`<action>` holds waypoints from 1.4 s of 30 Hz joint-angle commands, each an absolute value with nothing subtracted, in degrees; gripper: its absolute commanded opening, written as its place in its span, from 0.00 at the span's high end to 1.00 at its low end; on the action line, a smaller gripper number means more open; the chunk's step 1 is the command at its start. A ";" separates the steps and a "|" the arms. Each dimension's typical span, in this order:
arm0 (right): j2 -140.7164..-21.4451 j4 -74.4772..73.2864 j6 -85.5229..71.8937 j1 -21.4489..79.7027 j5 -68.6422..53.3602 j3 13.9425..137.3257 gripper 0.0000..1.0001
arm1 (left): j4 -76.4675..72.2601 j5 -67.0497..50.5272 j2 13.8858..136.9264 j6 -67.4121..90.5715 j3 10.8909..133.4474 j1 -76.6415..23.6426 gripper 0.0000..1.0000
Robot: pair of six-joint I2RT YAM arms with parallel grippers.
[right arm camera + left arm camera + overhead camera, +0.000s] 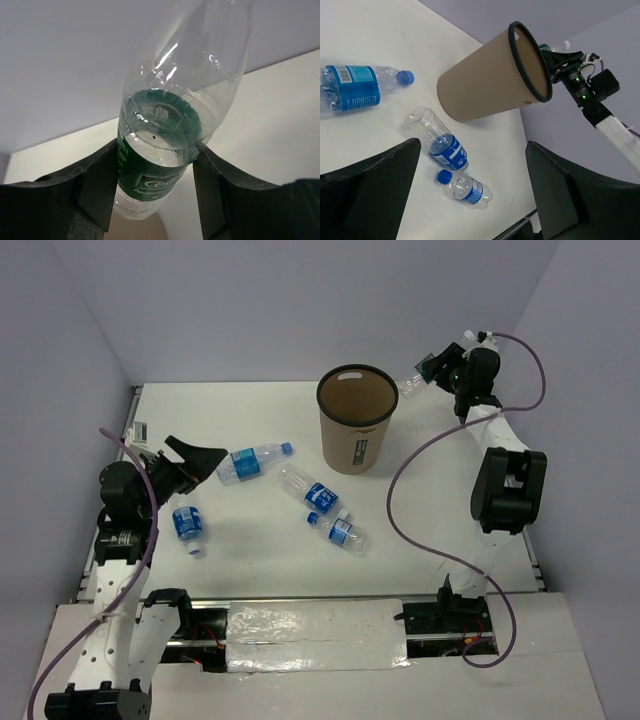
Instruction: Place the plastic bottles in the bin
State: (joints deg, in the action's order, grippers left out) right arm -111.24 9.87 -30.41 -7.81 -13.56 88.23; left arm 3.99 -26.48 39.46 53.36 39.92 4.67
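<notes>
The right hand (152, 185) clamps the green-label bottle (165, 125) raised beside the bin (352, 445) (likely for dropping in); the left hand (198, 464) gapes, empty.

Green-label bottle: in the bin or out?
Out. The green-label bottle is clamped in the right gripper, beside the bin rim, not inside it.

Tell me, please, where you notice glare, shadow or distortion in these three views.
Top view: even, soft light, only faint shadows beside the bin. Left wrist view: the bin looks tilted by the camera angle, and the left gripper is dark and featureless. Right wrist view: white glare streaks on the green-label bottle.
</notes>
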 commanded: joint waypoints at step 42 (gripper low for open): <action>-86.05 -7.11 11.34 10.73 -37.78 86.12 0.00 | 15.47 -19.69 49.29 45.98 46.04 0.44 0.01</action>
State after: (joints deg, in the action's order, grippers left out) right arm -89.38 -5.06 8.51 11.66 -31.29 81.47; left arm 15.73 -21.52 45.56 49.60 41.21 1.93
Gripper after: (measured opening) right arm 0.994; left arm 0.983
